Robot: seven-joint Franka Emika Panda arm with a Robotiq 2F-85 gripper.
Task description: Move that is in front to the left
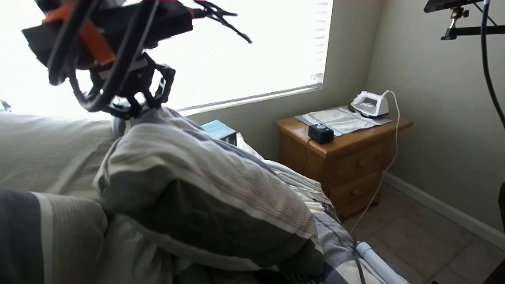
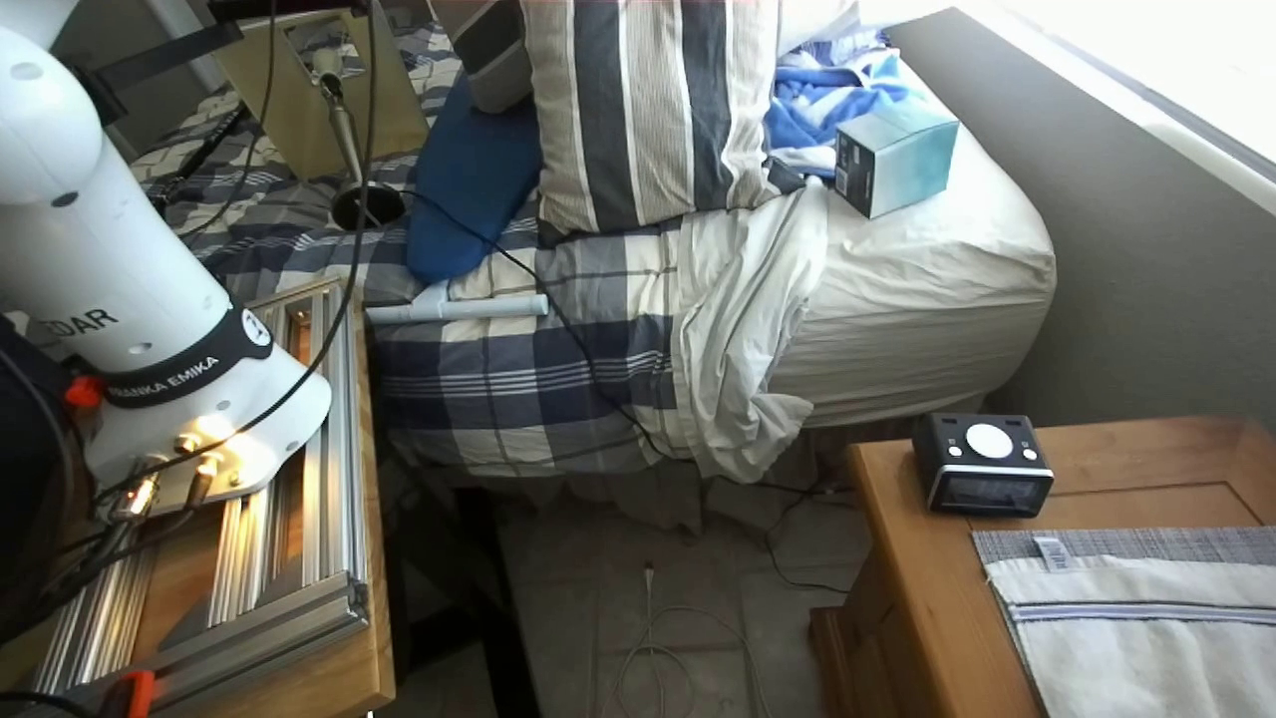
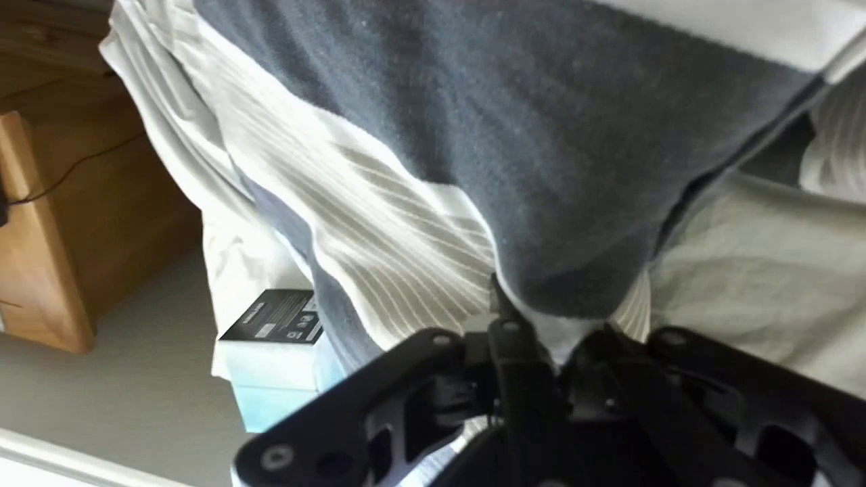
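Observation:
A grey, white and beige striped pillow (image 1: 213, 185) stands tilted on the bed. It also shows in an exterior view (image 2: 648, 110), cut off by the top edge, and fills much of the wrist view (image 3: 541, 135). My gripper (image 1: 144, 108) is above the pillow's upper corner, with its fingers closed on the bunched cloth. In the wrist view, the gripper (image 3: 551, 338) has pillow fabric pinched between its fingers; the fingertips are partly hidden by the cloth. The pillow's lower edge rests on the bedding.
A light-blue box (image 2: 902, 170) stands on the bed beside the pillow. Another striped pillow (image 1: 51, 236) lies nearby. A wooden nightstand (image 1: 351, 157) holds a black clock (image 1: 320, 133) and an iron (image 1: 369, 104). A blue board (image 2: 469, 189) and a cable lie on the bed.

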